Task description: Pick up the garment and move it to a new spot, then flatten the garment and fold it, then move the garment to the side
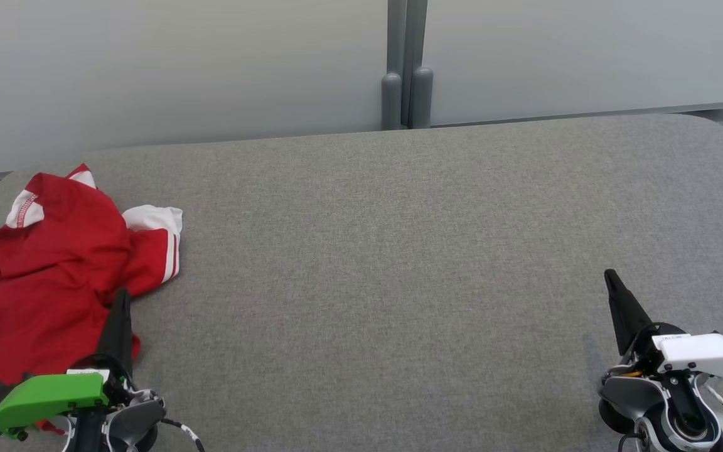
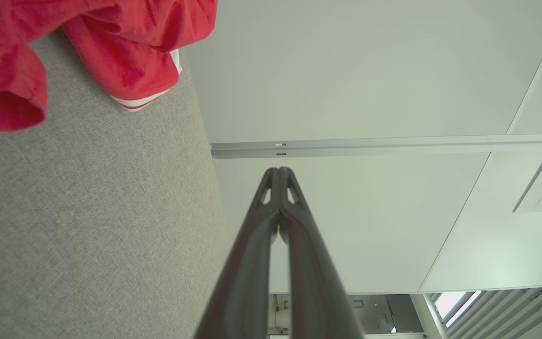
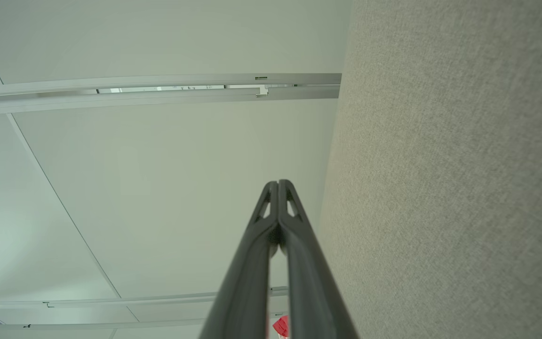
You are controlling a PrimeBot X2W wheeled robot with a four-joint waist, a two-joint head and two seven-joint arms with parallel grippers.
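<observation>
**Operator:** Status of the units nearest the lens?

**Technician:** The left gripper (image 1: 122,296), green housing, is at the lower left of the frame. The right gripper (image 1: 610,276), white housing, is at the lower right. On each, the two dark fingers are pressed together with nothing between them. Both wrist views show the tips meeting.

**Operator:** Location of the garment?

**Technician:** The garment (image 1: 48,263), red with white trim, lies crumpled at the left edge of the frame on the grey table (image 1: 399,251). In the head view the left gripper's tip overlaps the cloth's lower-right hem. Whether it touches cannot be told. The left wrist view puts the cloth in the upper left, off to one side of the fingers, so contact looks unlikely.

**Operator:** Reason for this arrangement?

**Technician:** As a judgement, both arms sit low at the near edge, which leaves the middle of the table free as the new spot. The pick-up is not yet begun. The left arm is the nearer one, and its fingers must part before closing on a fold. The right gripper is well apart from the cloth and is probably reserved for flattening.
</observation>
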